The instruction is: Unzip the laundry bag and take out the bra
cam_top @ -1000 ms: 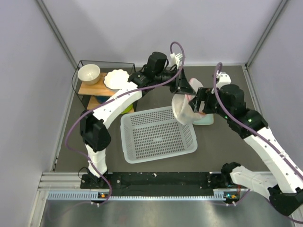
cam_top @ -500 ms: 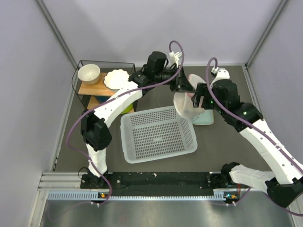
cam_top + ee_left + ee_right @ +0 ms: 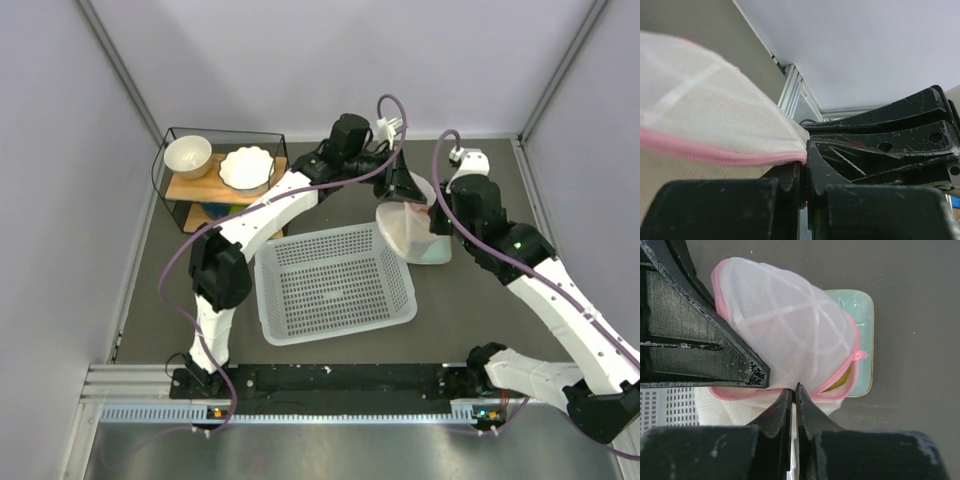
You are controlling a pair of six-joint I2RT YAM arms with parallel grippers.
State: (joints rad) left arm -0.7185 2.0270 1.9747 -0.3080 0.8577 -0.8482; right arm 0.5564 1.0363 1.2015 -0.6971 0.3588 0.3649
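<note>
The laundry bag (image 3: 405, 228), a white mesh dome with a pink zip rim, hangs between both grippers above the basket's far right corner. My left gripper (image 3: 404, 192) is shut on the pink rim (image 3: 740, 156), with the mesh (image 3: 705, 117) bulging to its left. In the right wrist view my right gripper (image 3: 793, 389) is shut, its tips pinching the bag (image 3: 785, 325) at the lower pink rim. The left gripper's fingers (image 3: 700, 340) sit just left of it. The zip gapes at the right beside its pull (image 3: 860, 355). A mustard-yellow sliver of the bra (image 3: 842, 382) shows inside.
A pale mint-green tray (image 3: 437, 252) lies on the table under the bag, also seen as the tray (image 3: 864, 310) from the right wrist. The white perforated basket (image 3: 335, 285) stands at the centre. A wire shelf (image 3: 205, 180) at far left holds two white bowls.
My right gripper has gone from open to shut at the bag's rim. The left arm has carried the bag a little to the right, towards the tray.
</note>
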